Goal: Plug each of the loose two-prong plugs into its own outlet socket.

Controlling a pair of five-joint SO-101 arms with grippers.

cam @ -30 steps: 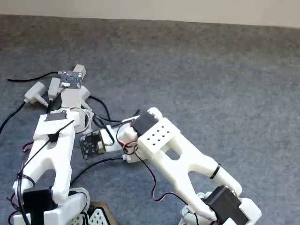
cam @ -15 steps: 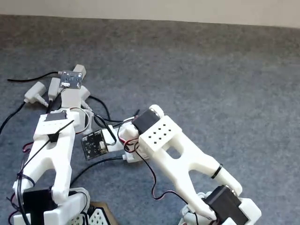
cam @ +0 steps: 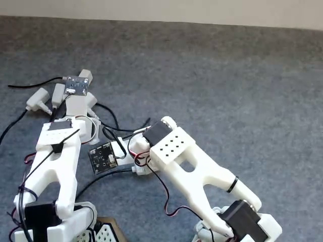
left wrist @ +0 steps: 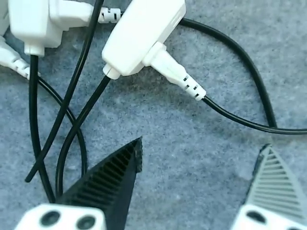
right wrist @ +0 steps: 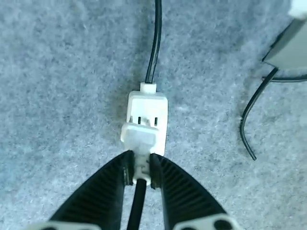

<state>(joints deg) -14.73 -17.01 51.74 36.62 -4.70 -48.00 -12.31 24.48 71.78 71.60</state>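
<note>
**Right jaws hold a plug at its socket; left jaws wide over plugged pairs**

The right gripper has its jaws closed on the neck of a white plug. The plug butts against a white outlet socket lying on the grey table. I cannot tell whether the prongs are fully home. The left gripper hangs with its jaws spread wide and empty, just short of a plug seated in its white socket and a second such pair.

These pieces look light, hard and smooth, so they should slide readily. The socket lies free on its black cord and would likely skate away under a push unless braced. The springy cords may tug the small bodies off line. The flat sides of a body seem a surer hold than the ribbed neck, which flexes.

Count: two arms and at least three mated or nearly mated pairs. The high view also shows at least three white bodies around the left arm's end, though tangled cords hide the exact number.
</note>
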